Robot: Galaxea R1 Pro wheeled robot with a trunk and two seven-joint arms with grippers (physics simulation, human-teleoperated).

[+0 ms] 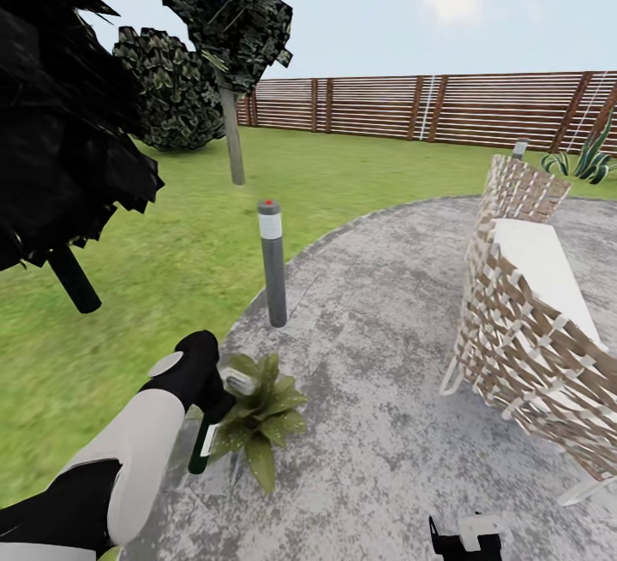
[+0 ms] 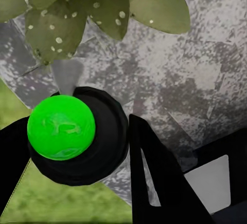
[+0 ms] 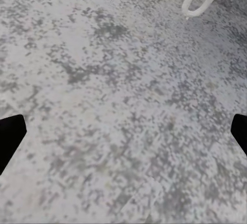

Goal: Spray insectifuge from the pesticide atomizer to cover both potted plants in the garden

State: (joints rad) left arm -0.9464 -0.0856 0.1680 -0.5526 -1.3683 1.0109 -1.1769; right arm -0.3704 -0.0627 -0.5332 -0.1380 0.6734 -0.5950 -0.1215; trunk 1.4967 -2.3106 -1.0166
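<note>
- The left tool point(image 1: 208, 390) grips the pesticide atomizer point(image 1: 206, 439), its fingers closed around the bottle's upper part, right at the edge of the potted plant point(image 1: 260, 411).
- The dark-green bottle hangs almost upright beside the plant's leaves, its pale spray head point(image 1: 239, 382) turned toward the rosette.
- In the left wrist view the bottle's bright green round top point(image 2: 61, 127) sits between the dark fingers point(image 2: 154, 178), with speckled leaves point(image 2: 103, 8) just beyond it.
- The plant stands on the grey stone patio point(image 1: 377, 355), near its border with the lawn point(image 1: 154, 244).
- A grey bollard lamp point(image 1: 272, 263) rises behind the plant, at the patio rim.
- A woven chair point(image 1: 531, 321) stands on the patio, well apart from the plant.
- The right tool point(image 3: 123, 136) hangs open over bare patio stone, fingertips point(image 3: 10, 136) spread wide.
</note>
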